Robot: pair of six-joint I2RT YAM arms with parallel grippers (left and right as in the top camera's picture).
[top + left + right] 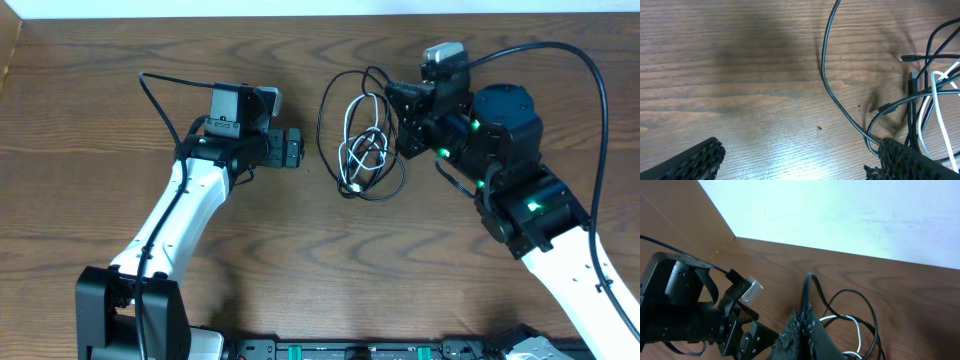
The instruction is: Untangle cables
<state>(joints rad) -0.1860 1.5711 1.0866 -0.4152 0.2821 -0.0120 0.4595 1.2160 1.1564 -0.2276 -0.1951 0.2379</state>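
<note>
Black cables [362, 150] near table's [80, 120] middle

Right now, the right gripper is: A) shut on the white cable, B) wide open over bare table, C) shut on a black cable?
C: the right gripper is pressed shut, a black cable rising from between its tips; the white cable lies loose behind.
</note>
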